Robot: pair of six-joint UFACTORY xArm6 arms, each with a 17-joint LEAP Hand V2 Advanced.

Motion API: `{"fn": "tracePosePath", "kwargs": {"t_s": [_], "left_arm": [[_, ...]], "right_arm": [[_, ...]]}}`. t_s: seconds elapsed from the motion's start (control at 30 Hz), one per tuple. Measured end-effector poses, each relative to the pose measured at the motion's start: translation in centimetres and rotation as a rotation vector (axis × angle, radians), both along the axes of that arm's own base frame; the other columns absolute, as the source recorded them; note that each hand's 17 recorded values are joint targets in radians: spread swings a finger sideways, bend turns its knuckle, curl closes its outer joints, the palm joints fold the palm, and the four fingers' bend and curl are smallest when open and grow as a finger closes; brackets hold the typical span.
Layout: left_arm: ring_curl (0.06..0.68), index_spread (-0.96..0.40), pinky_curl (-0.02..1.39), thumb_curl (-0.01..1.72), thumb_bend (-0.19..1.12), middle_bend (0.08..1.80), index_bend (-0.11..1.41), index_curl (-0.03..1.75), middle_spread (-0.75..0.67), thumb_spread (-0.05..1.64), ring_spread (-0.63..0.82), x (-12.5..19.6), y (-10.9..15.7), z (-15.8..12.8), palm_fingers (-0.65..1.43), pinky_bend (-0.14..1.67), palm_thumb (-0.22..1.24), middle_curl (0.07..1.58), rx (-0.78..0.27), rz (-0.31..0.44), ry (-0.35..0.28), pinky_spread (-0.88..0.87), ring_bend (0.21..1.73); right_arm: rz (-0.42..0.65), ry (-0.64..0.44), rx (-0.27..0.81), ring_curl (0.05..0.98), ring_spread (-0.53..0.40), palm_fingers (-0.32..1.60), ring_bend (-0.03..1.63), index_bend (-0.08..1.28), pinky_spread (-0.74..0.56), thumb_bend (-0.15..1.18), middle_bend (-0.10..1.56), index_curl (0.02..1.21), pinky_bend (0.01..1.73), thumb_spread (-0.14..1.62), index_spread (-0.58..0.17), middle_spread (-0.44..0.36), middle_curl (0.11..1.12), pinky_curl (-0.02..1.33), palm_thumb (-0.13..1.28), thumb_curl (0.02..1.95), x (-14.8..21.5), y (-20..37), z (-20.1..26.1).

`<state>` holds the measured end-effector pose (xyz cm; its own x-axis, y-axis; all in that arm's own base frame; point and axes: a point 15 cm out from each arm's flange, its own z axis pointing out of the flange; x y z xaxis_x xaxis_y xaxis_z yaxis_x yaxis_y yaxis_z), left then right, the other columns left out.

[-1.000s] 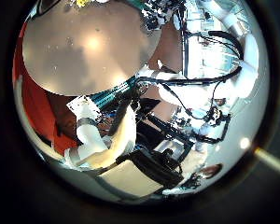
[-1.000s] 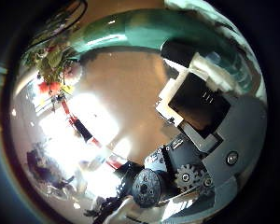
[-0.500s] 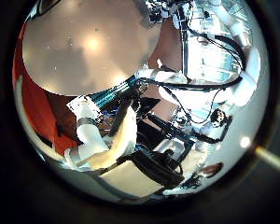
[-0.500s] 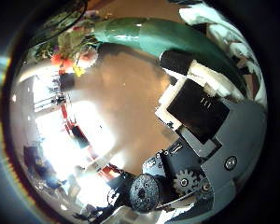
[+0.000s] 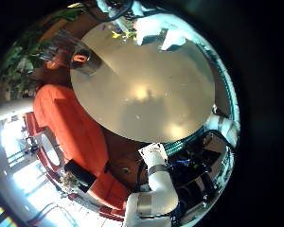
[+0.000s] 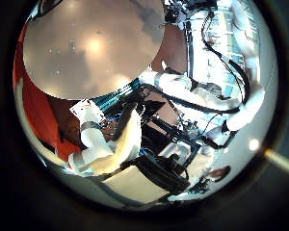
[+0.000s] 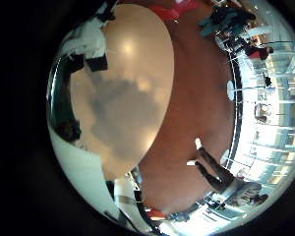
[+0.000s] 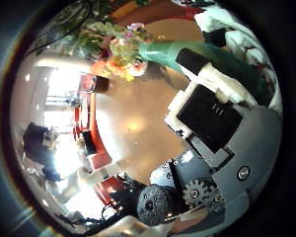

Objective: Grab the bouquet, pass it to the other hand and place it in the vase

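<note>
1. Risk: the bouquet (image 8: pixel 118 49) may be gripped by its blooms, not its stems, and so crushed or dropped before the pass.
2. Right hand (image 8: pixel 212 109): shown close beside the bouquet; whether its fingers are closed on it cannot be told.
3. Left hand (image 5: pixel 153 189): fingers relaxed, nothing held.
4. Bouquet: at the table (image 5: pixel 151 95) rim, at twelve o'clock from the left hand.

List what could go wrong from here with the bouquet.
1. The bouquet sits close beside the right hand, but no firm grip shows, so it may slip.
2. Seen from the left hand, the bouquet lies far across the table, so the pass could misalign or the hands could bump.
3. I can make out a clear glass vase at the table's left edge, but the placement is uncertain.
</note>
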<state>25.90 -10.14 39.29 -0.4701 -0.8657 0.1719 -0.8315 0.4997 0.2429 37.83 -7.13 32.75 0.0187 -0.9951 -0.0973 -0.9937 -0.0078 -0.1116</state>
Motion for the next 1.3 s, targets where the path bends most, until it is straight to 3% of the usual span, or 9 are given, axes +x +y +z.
{"fn": "tracePosePath", "kwargs": {"t_s": [0.33,0.6,0.73,0.87,1.0,1.23,1.3], "left_arm": [[0.187,-0.02,0.35,0.30,-0.02,0.18,0.18,0.37,0.31,1.19,0.45,-0.7,-0.3,-0.3,0.18,0.30,0.29,0.30,-0.027,-0.042,0.011,0.45,0.58],[0.188,-0.02,0.35,0.31,-0.02,0.18,0.18,0.37,0.31,1.19,0.45,-0.5,-0.7,-0.5,0.18,0.31,0.29,0.30,-0.026,-0.058,0.022,0.45,0.58],[0.189,-0.02,0.34,0.31,-0.02,0.18,0.18,0.37,0.31,1.19,0.45,-0.5,-0.8,-0.3,0.18,0.31,0.29,0.30,-0.025,-0.061,0.020,0.45,0.58],[0.189,-0.02,0.34,0.31,-0.02,0.18,0.18,0.38,0.31,1.19,0.45,-0.8,-0.5,0.0,0.18,0.31,0.29,0.30,-0.021,-0.063,0.016,0.45,0.58],[0.190,-0.02,0.34,0.31,-0.02,0.18,0.18,0.38,0.31,1.19,0.45,-0.9,-0.5,-0.2,0.18,0.31,0.29,0.30,-0.019,-0.063,0.022,0.45,0.58],[0.191,-0.02,0.34,0.31,-0.02,0.18,0.18,0.38,0.31,1.19,0.45,-0.9,-0.5,-0.3,0.18,0.31,0.29,0.30,-0.020,-0.064,0.024,0.45,0.58],[0.191,-0.02,0.34,0.31,-0.02,0.18,0.18,0.38,0.31,1.19,0.45,-1.0,-0.5,-0.3,0.18,0.31,0.29,0.30,-0.022,-0.062,0.025,0.45,0.58]], "right_arm": [[-0.061,0.050,0.024,0.671,-0.183,1.12,1.49,1.14,-0.16,0.05,1.36,0.97,1.44,0.86,-0.256,-0.125,0.84,0.59,1.16,1.02,-1.3,-1.1,-4.3],[-0.132,0.020,0.017,0.675,-0.182,1.12,1.49,1.14,-0.17,0.04,1.37,0.96,1.41,0.86,-0.248,-0.122,0.82,0.64,1.15,1.09,-1.9,-3.7,-3.5],[-0.155,-0.015,0.007,0.665,-0.188,1.09,1.47,1.12,-0.20,-0.06,1.35,0.95,1.37,0.90,-0.249,-0.131,0.81,0.65,0.95,1.03,-2.5,-4.3,-2.0],[-0.204,-0.030,0.001,0.616,-0.215,1.00,1.39,0.96,-0.33,-0.07,1.25,0.90,1.26,0.94,-0.277,-0.155,0.76,0.60,0.77,0.90,-3.8,-5.8,-1.5],[-0.227,0.060,0.034,0.566,-0.243,0.68,1.28,0.63,-0.44,-0.05,1.11,0.81,1.26,0.98,-0.347,-0.191,0.70,0.56,0.67,0.77,-6.0,-5.5,-5.3],[-0.274,0.156,0.064,0.504,-0.254,0.42,1.20,0.45,-0.34,-0.04,0.93,0.70,1.17,0.99,-0.408,-0.206,0.64,0.51,0.61,0.63,-5.5,-4.0,-8.4],[-0.269,0.187,0.069,0.505,-0.241,0.32,1.21,0.40,-0.29,-0.04,0.87,0.68,1.15,0.99,-0.368,-0.182,0.62,0.50,0.60,0.61,-5.1,-3.5,-9.5]]}}
